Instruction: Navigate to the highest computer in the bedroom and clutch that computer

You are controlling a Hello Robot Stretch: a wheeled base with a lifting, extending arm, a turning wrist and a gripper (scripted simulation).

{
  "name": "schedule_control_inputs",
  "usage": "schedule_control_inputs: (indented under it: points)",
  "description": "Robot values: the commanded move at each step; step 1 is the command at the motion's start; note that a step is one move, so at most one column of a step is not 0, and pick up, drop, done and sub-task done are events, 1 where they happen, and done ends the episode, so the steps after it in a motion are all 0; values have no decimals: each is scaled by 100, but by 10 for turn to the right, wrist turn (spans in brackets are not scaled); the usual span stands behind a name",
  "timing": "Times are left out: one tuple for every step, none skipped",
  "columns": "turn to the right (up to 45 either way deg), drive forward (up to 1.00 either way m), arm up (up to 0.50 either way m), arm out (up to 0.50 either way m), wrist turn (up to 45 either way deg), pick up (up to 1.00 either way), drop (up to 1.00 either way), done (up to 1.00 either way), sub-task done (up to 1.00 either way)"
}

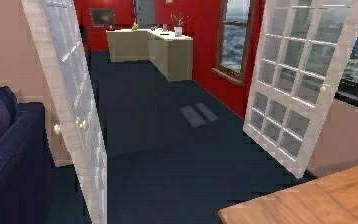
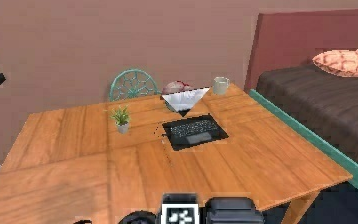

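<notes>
The laptop [image 2: 195,131] lies open mid-table [image 2: 77,160] in the arm side view, with 1 potted plant [image 2: 121,118] at its 9 o'clock and 1 mug [image 2: 220,86] at its 1 o'clock. At its 6 o'clock, on the bottom edge, sits the pincer [image 2: 139,218]. Its far end is hidden, so I cannot tell its state or whether it holds anything.

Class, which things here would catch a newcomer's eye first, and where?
In the forward view, the white glass-paned double doors stand open onto a red-walled room with a beige counter. In the arm side view, an open dark laptop lies on the orange-brown wooden table, with a small green potted plant to its left in the picture.
</notes>
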Motion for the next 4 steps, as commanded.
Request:
schedule_control_inputs:
  points:
    - [0,0,0,42,0,0,0,0,0]
    - [0,0,0,0,450,0,0,0,0]
    - [0,0,0,0,450,0,0,0,0]
    - [0,0,0,0,450,0,0,0,0]
